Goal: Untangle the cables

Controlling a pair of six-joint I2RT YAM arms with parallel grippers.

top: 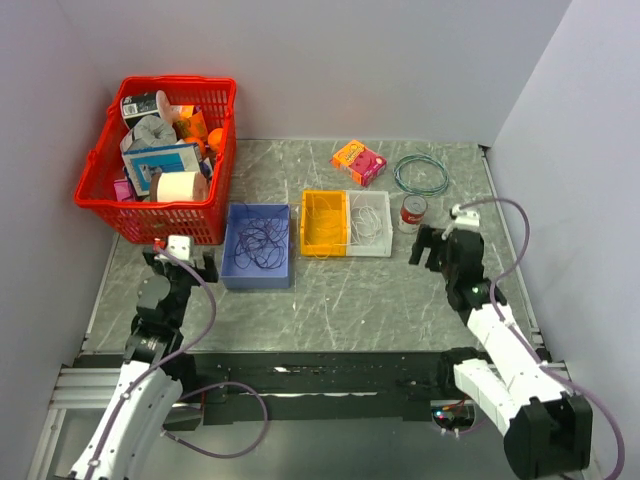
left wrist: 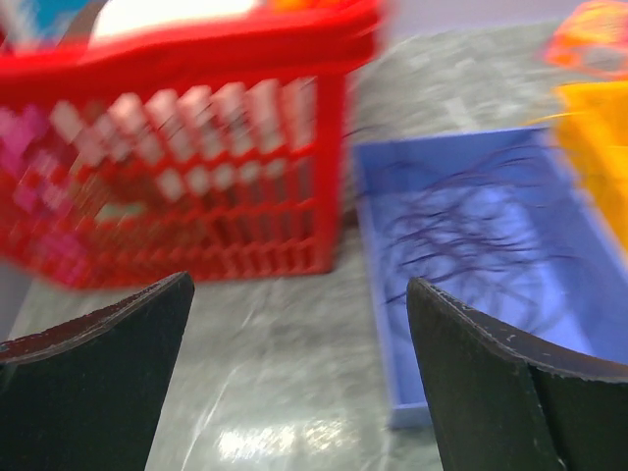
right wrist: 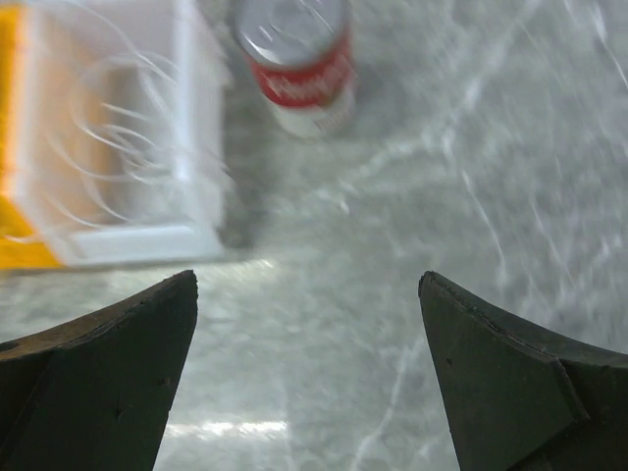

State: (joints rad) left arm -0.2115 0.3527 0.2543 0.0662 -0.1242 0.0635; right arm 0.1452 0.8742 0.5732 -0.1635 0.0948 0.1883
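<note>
Left wrist view: left pincer (left wrist: 299,285) gapes wide, gripping nothing; right pincer (right wrist: 307,280) likewise. Three trays mid-bench (top: 400,300): purple cables (top: 262,240) in blue tray (top: 232,275), white cables (top: 368,226) in white tray (top: 386,222), orange tray (top: 306,222) between, contents possibly yellow, too faint. One can (top: 412,214).

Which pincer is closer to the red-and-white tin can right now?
Right. The right pincer sits open just on the near side of the red-and-white tin can, not touching it. The left pincer is far off to the left, in front of the red plastic basket.
</note>
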